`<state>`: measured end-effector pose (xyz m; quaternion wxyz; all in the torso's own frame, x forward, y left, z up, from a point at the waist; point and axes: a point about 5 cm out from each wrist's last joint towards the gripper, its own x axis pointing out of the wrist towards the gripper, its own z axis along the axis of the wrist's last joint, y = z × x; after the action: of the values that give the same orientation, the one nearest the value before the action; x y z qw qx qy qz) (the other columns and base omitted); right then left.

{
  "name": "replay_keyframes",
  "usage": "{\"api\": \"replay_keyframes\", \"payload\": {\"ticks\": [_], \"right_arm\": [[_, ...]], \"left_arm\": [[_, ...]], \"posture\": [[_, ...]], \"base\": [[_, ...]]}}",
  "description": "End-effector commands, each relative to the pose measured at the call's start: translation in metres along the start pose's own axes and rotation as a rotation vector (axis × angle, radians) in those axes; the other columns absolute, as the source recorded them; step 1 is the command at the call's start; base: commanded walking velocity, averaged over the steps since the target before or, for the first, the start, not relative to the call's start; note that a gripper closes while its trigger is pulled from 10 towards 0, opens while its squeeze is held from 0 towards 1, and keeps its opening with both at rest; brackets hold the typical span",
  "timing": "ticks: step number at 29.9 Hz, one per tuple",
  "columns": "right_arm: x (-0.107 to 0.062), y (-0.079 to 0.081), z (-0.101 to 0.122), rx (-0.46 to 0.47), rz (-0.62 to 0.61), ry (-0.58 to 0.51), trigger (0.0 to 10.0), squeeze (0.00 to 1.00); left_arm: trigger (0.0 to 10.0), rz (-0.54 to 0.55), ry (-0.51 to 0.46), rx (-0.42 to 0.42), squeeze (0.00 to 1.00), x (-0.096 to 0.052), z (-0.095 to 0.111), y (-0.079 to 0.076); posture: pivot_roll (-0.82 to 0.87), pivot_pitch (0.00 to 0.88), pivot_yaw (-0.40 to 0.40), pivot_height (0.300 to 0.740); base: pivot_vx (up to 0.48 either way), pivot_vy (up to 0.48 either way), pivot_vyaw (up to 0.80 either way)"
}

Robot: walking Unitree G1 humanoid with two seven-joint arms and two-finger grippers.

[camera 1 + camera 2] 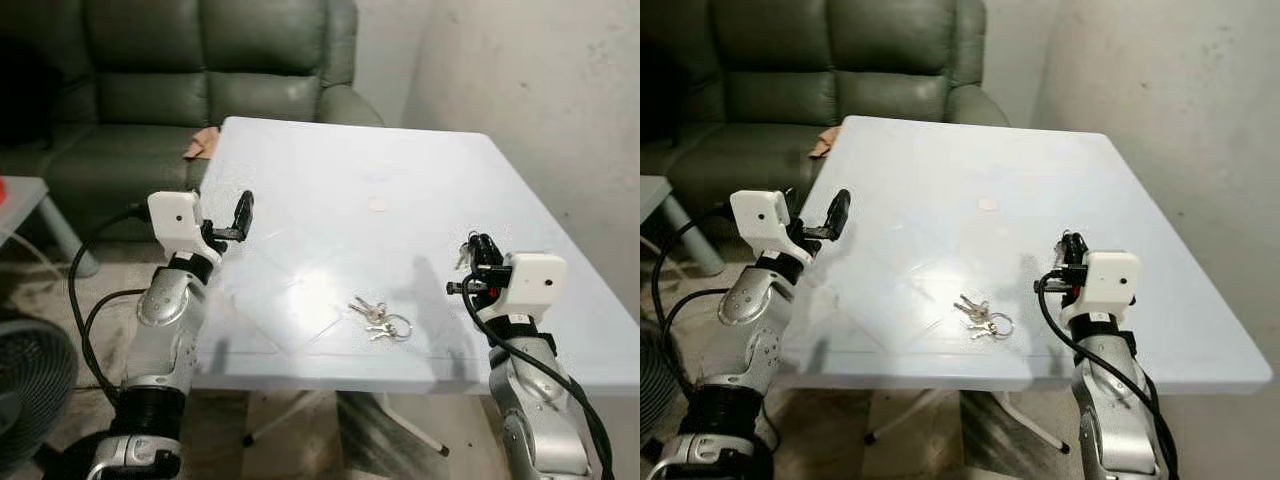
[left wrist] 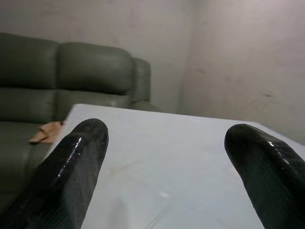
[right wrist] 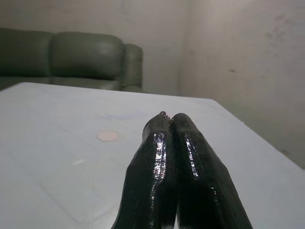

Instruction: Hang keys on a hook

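Light, loose and slippery, the keys (image 1: 380, 319) lie on the table (image 1: 400, 170) just left of the closed right end effector (image 1: 483, 247), best pinched at the ring.

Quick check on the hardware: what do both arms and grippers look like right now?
Both arms are silver metal with black joint bands and looping black cables. Each wrist carries a white boxy camera housing. The left gripper and right gripper each have two long, glossy black fingers.
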<state>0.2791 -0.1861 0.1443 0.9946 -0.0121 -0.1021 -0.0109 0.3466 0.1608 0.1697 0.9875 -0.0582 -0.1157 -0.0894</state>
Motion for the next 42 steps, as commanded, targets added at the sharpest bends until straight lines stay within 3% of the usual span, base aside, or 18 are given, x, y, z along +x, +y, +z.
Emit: {"api": "replay_keyframes", "payload": {"ticks": [1,9,42], "right_arm": [[0.003,-0.001,0.001,-0.006,-0.006,-0.003,10.0,0.00],[0.002,0.003,0.000,-0.005,0.006,0.004,10.0,0.00],[0.003,0.002,-0.003,-0.025,-0.005,0.027,10.0,0.00]], "left_arm": [[10.0,0.008,-0.007,0.002,0.00,0.003,0.002,0.002],[10.0,0.015,0.021,-0.023,0.00,0.005,-0.002,0.001],[10.0,0.002,0.032,-0.015,0.00,0.017,-0.001,-0.006]], "posture": [[0.00,0.000,-0.045,0.740],[0.00,0.000,-0.046,0.740],[-0.01,0.000,-0.054,0.740]], "base": [[0.000,0.000,-0.76],[0.000,0.240,-0.75],[0.000,0.000,-0.76]]}}
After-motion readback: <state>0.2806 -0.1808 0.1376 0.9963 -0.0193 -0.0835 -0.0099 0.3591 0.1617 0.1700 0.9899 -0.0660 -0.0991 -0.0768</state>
